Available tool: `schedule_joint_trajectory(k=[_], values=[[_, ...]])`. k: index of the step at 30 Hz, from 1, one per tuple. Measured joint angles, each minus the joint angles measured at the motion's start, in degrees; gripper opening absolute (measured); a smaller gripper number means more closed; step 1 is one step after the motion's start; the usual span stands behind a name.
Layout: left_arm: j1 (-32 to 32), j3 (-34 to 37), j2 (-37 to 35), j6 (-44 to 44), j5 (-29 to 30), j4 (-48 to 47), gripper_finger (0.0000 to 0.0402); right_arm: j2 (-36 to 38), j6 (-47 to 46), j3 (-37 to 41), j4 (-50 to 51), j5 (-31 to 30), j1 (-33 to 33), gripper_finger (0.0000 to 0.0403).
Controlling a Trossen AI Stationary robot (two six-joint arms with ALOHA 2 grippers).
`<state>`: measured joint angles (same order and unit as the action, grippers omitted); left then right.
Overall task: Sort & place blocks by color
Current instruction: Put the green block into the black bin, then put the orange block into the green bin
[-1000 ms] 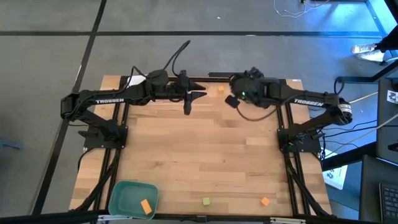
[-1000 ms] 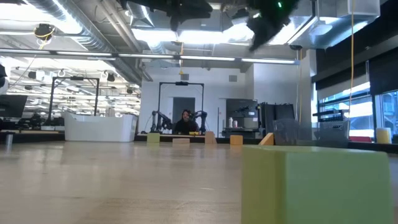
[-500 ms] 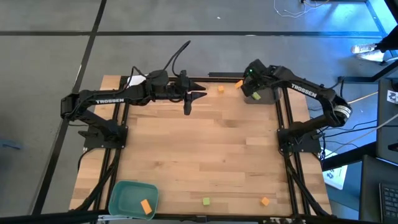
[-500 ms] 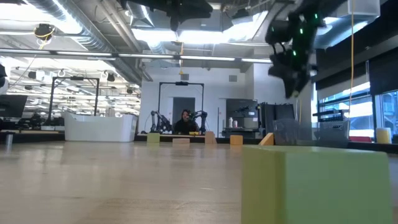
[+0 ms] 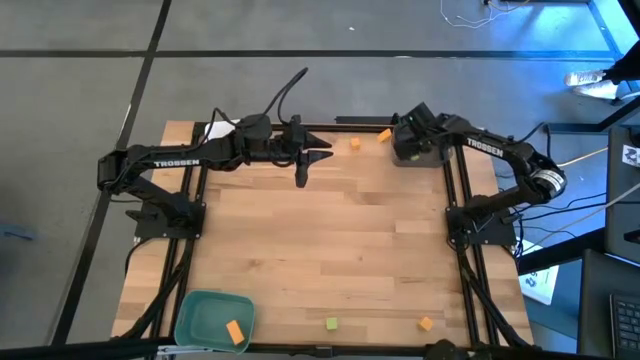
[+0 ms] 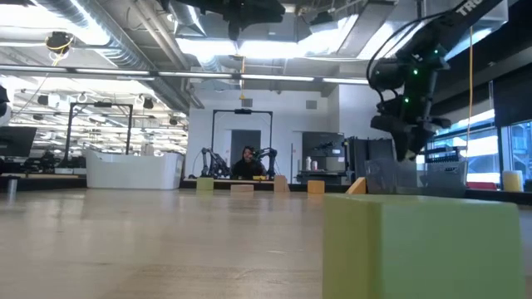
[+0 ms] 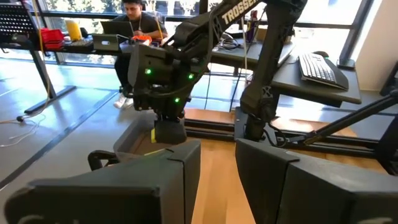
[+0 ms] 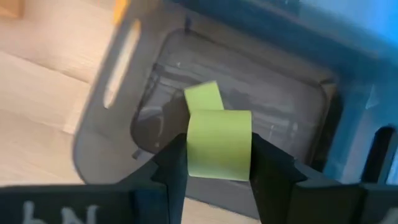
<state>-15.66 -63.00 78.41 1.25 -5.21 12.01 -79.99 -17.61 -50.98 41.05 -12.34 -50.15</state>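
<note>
Place: robotics lab
Evidence: more arms [image 6: 212, 159], exposed ducts [image 6: 125, 37], desks with a laptop [image 7: 115, 25], keyboard [image 7: 320, 65]

Blocks: one light green cube held, the rest scattered over the wooden table.

A light green cube block [image 8: 219, 144] sits clamped between the right gripper [image 8: 217, 163]'s fingers, above a grey tray [image 8: 118, 112] at the far right corner; a second light green block [image 8: 203, 96] lies inside that tray. Two small orange blocks [image 5: 354, 144] [image 5: 384, 135] lie on the far edge. One orange block [image 5: 234, 332] rests in the teal tray [image 5: 200, 308], near left. A green block [image 5: 331, 324] and an orange block [image 5: 426, 323] lie apart along the near edge.
</note>
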Motion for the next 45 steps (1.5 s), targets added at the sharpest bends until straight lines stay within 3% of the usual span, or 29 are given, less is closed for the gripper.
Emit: schedule_joint_trajectory(k=[4, 11, 20, 24, 29, 36, 45], values=[[0.0, 0.0, 0.0, 0.0, 0.0, 0.0, 0.0094, -0.1, 0.9, 1.6, -1.8, 0.0, -0.4, 0.0137], [0.0, 0.0, 0.0, 0.0, 0.0, 0.0, 0.0094, -0.1, 0.9, 2.7, -1.9, 0.0, -0.4, 0.0178], [-0.1, 0.0, 0.0, -0.2, 0.2, -3.5, 0.0094, -0.1, -1.1, 2.5, -2.6, 0.6, -0.4, 0.0180], [-0.1, 0.0, 0.0, -0.3, 0.2, -7.3, 0.0094, 0.7, 3.1, 0.5, -2.1, 8.0, -0.1, 0.0181], [-0.1, 0.0, -0.4, -0.1, -0.9, -12.0, 0.0094, 5.4, 12.1, -1.3, -2.2, 13.8, 6.0, 0.0183], [0.5, 0.0, -0.4, -7.9, -16.1, -23.8, 0.0094, 15.3, 21.0, -1.5, -2.2, 27.4, 18.7, 0.0183], [7.8, 0.0, -0.4, -12.3, -14.7, -30.8, 0.0094, 21.9, 23.9, -1.5, -2.0, 42.8, 35.8, 0.0184]])
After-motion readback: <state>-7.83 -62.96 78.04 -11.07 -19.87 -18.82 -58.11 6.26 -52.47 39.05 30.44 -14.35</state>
